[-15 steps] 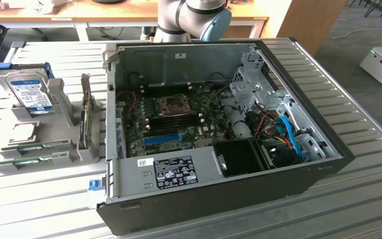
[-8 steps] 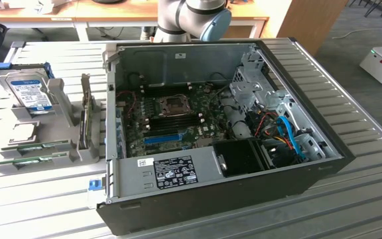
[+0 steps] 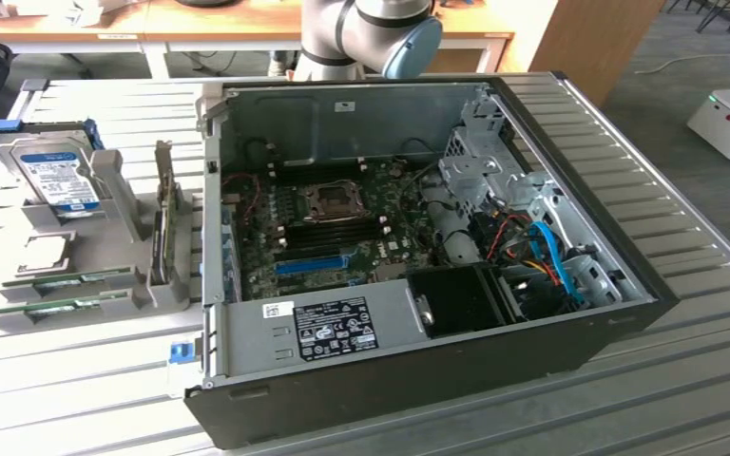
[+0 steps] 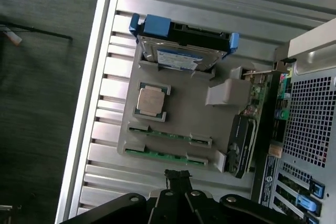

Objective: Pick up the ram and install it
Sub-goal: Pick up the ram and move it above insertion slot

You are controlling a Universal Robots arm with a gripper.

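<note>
The worktop (image 3: 682,370) is ribbed, pale metal slats with a smooth border rail. Along its edge at the exterior view's left sits a matte grey plastic holder (image 4: 194,114). In two long grooves on the holder's side nearest that edge lie a ram stick (image 4: 169,135) and a second ram stick (image 4: 156,155), thin green boards seated edge-up.

Beside them rests a square CPU (image 4: 151,100) with a dull metal lid. Farther along is a silver hard drive (image 4: 178,56) in a blue caddy; its blue-and-white label is too small to read. An expansion card (image 4: 240,141) stands upright on the holder's side toward the case.

The black steel PC case (image 3: 403,380) lies open, showing a green motherboard (image 3: 353,223), a blue slot (image 3: 308,264) and a white sticker (image 3: 339,328) whose print is illegible.

The gripper (image 4: 177,178), black and angular, has its fingers pressed together on nothing, high above the worktop.

Dark carpet (image 4: 31,103) and wooden desks (image 3: 213,28) surround the worktop.
</note>
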